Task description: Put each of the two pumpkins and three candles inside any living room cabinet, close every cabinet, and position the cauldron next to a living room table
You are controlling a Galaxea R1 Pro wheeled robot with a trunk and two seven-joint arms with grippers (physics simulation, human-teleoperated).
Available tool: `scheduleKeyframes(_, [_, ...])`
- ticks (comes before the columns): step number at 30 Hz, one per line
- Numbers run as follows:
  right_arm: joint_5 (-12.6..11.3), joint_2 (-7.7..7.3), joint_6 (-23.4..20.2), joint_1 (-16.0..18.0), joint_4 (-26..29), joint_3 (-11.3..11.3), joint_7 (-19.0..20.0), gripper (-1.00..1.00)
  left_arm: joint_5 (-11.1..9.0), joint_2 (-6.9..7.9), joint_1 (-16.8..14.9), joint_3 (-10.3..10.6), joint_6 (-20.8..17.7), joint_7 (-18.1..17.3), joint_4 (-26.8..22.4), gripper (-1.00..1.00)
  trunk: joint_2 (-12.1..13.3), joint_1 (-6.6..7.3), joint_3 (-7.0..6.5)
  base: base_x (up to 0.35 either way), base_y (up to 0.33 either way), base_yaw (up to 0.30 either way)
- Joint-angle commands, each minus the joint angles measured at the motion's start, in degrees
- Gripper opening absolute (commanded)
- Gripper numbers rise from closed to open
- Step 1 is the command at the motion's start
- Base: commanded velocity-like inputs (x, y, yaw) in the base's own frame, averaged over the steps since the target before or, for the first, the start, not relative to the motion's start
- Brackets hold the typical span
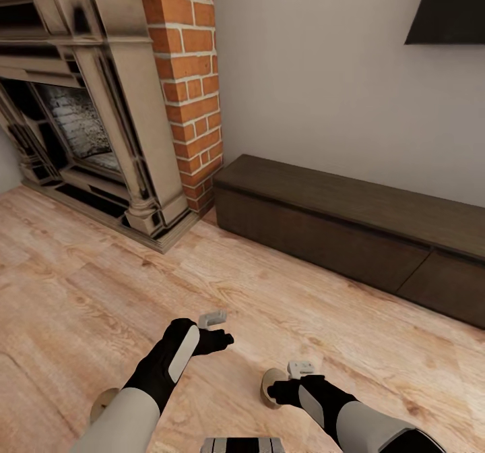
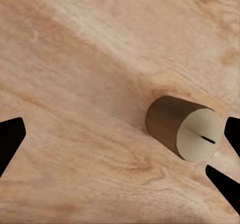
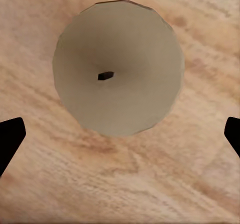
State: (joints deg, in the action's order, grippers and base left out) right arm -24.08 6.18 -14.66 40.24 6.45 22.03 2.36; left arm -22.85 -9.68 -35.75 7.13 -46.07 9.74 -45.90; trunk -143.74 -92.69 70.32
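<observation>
A tan candle (image 1: 271,384) stands on the wood floor, partly behind my right gripper (image 1: 291,380). The right wrist view looks straight down on this candle (image 3: 117,66); the gripper (image 3: 120,136) hangs above it, open, its fingertips (image 3: 10,139) wide apart and touching nothing. My left gripper (image 1: 214,329) hovers open over bare floor a little to the left. In its wrist view a candle (image 2: 184,128) stands off to one side, near one fingertip (image 2: 231,132) of the open gripper (image 2: 120,136). A second candle (image 1: 102,402) peeks out from behind my left forearm. The long dark-brown cabinet (image 1: 350,234) stands shut against the wall.
A stone fireplace (image 1: 81,116) with a brick chimney column (image 1: 192,82) fills the left. A dark screen (image 1: 448,5) hangs on the wall at the top right. Open wood floor (image 1: 101,291) lies between me and the cabinet.
</observation>
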Motion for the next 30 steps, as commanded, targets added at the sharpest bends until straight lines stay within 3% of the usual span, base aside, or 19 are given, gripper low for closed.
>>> scheduleKeyframes(1, [-0.53,-0.02,-0.22,0.03,0.05,0.47,0.02,1.0,-0.62,0.02,-0.02,0.12,-0.16,0.55,-0.06,1.0,-0.02,0.01,0.05,0.0,0.0,0.0])
scheduleKeyframes(30, [-0.53,0.03,-0.28,0.06,0.05,0.56,0.02,1.0,-0.62,0.1,-0.02,0.08,-0.16,0.55,-0.06,1.0,-0.02,0.01,0.05,0.029,0.011,0.0])
